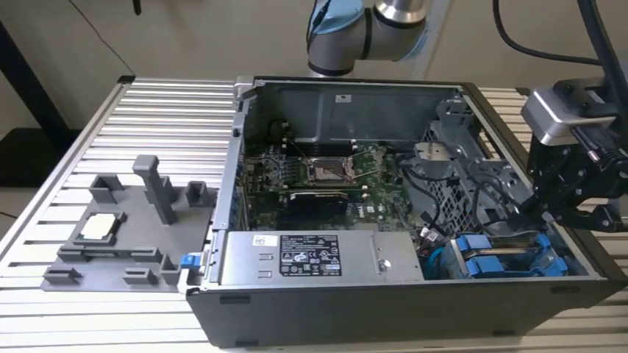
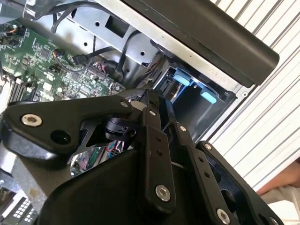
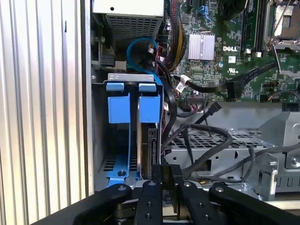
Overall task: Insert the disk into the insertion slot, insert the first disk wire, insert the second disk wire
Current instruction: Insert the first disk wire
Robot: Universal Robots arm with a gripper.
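Jaws stand slightly apart, most likely closed on something, as the black gripper hangs over the grey sheet-metal insertion slot in the exterior view. In the first wrist view the blue-framed silver-grey disk sits seated; the black disk wires want straight, gentle pressure.

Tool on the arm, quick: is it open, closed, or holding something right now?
Tool: most likely holding something thin, fingertips slightly apart at the drive cage; what is pinched between them cannot be told.
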